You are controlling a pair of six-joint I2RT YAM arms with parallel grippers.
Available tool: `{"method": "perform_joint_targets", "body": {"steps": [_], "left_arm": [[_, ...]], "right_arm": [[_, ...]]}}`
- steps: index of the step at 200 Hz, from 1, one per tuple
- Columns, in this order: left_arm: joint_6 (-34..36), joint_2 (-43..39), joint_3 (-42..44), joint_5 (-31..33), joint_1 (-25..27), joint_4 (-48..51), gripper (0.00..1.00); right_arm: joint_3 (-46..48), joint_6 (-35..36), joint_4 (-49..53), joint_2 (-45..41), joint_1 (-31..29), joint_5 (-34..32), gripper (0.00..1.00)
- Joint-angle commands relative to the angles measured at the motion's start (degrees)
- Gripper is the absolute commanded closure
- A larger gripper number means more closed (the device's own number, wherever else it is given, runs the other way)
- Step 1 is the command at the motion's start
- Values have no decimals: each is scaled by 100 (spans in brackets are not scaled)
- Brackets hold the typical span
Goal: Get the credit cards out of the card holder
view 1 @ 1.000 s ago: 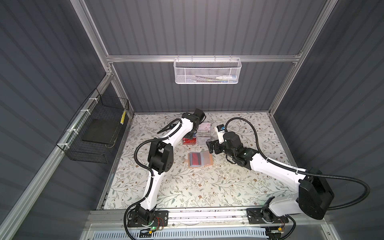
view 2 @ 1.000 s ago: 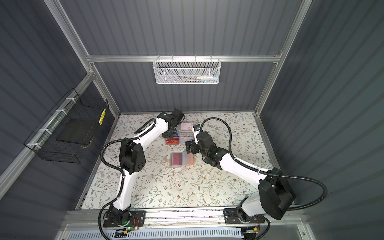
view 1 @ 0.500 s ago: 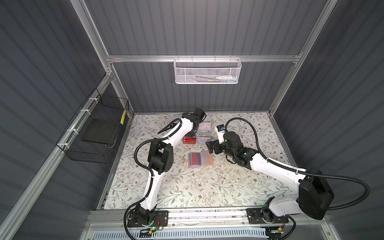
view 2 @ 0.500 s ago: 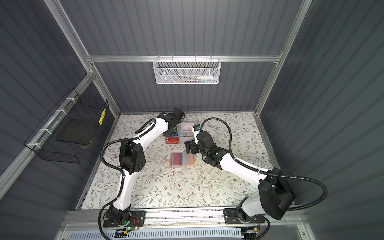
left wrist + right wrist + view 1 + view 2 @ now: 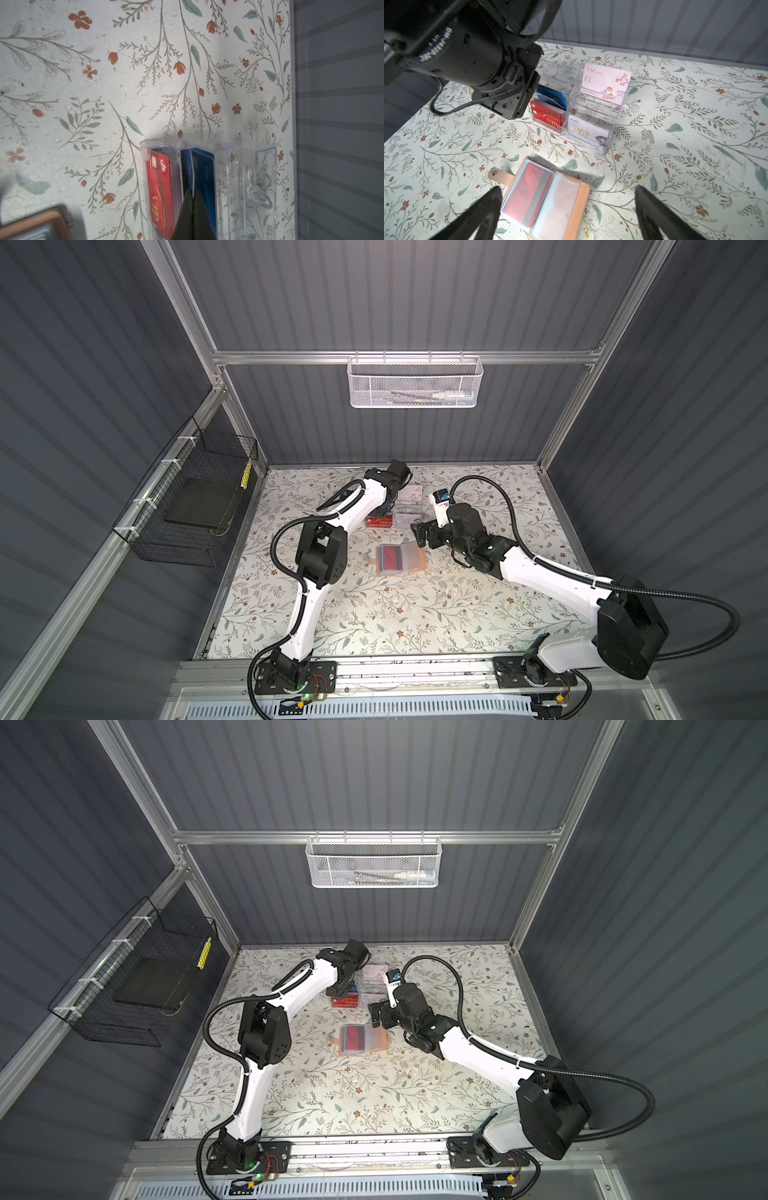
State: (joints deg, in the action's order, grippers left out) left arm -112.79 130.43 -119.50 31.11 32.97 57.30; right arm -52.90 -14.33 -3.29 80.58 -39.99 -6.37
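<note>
The tan card holder (image 5: pixel 419 562) (image 5: pixel 380 1042) (image 5: pixel 579 199) lies open on the floral table. A red credit card (image 5: pixel 529 195) (image 5: pixel 390 556) with a dark stripe sits in its clear sleeve; the facing sleeve looks empty. My right gripper (image 5: pixel 567 188) (image 5: pixel 422 533) hovers open just behind and above the holder, touching nothing. My left gripper (image 5: pixel 193 195) (image 5: pixel 384 512) is shut on the edge of a blue credit card (image 5: pixel 204 172) (image 5: pixel 552 97). That card stands in the left slot just behind the red cards of the clear acrylic box (image 5: pixel 249 166) (image 5: pixel 591 108).
In the acrylic box (image 5: pixel 405 510) there are also a stack of red VIP cards (image 5: pixel 548 118), a white VIP card (image 5: pixel 587 131) and a pink VIP card (image 5: pixel 606 83). A white mesh basket (image 5: pixel 413 381) hangs on the back wall, a black wire basket (image 5: pixel 195 506) on the left wall.
Hardly anything differs. The left wrist has shifted very slightly over the acrylic box, still gripping. The right arm has stayed still and open.
</note>
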Motion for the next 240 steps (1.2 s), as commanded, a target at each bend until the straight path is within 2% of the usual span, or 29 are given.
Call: {"method": "perform_joint_targets", "body": {"steps": [1, 86, 116, 240], "left_arm": [[-67, 34, 42, 97, 33, 113, 100], [-15, 99, 69, 114, 34, -107, 100], [21, 36, 177, 124, 33, -225, 95], [179, -61, 418, 166, 52, -514, 88]], "right_arm": [[35, -44, -57, -165, 25, 75, 1], [35, -70, -55, -218, 25, 192, 1], [43, -70, -57, -226, 19, 204, 1], [26, -97, -42, -217, 25, 339, 1]]}}
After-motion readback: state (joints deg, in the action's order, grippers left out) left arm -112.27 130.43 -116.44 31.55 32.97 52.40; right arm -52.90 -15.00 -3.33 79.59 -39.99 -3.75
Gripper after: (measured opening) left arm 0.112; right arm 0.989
